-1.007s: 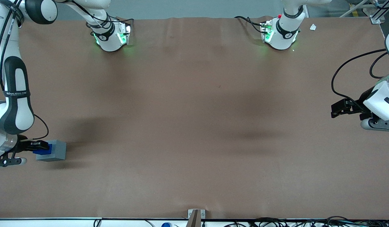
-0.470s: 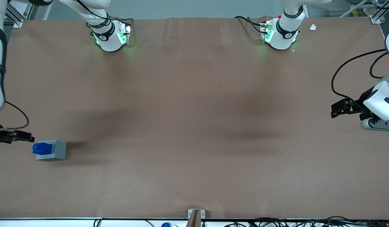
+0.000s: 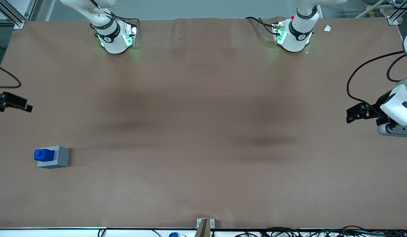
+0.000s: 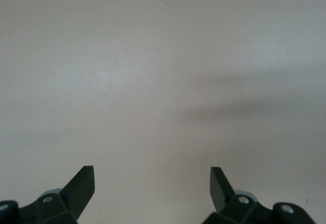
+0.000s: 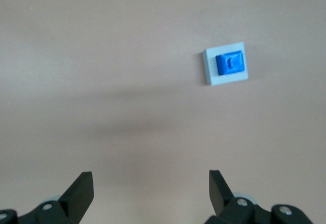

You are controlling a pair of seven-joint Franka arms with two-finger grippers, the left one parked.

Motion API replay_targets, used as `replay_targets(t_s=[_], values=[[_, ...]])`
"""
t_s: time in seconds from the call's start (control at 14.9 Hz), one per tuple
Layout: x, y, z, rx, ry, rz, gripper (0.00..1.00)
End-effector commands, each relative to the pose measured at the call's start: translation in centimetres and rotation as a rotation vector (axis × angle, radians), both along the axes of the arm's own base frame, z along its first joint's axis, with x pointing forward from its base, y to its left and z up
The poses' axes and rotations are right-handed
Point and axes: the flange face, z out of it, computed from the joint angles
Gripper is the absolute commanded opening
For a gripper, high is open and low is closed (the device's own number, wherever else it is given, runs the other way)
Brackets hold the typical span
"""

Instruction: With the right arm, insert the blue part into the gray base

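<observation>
Two task objects are seen joined on the brown matte table covering: the small bright blue plastic block is seated in the recess of the light gray box-shaped base, toward the working arm's end of the table. No legible writing or branding is made out on either piece. From the wrist camera the blue block is seen framed all round by the thick pale rim of the gray base, with a small darker notch marked on its upper face. Both pieces appear smooth, hard-edged and square in outline; the blue part stands proud of the gray one in the front view. The black two-finger gripper of the right arm is held well apart from the pair and raised high above the table. In the wrist view the gripper is shown with its jaws spread wide and nothing between them.
</observation>
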Motion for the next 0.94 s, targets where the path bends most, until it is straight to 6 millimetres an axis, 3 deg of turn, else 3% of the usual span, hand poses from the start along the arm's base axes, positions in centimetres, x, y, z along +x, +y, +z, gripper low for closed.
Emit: replay_targets(t_s=[0.0, 0.27, 0.87], values=[[-2.4, 2.4, 2.1, -0.023, -0.007, -0.04, 1.0], [-3.0, 2.5, 4.7, -0.068, -0.035, -0.082, 1.0], [-3.7, 2.2, 3.9, -0.079, 0.038, -0.078, 1.0]])
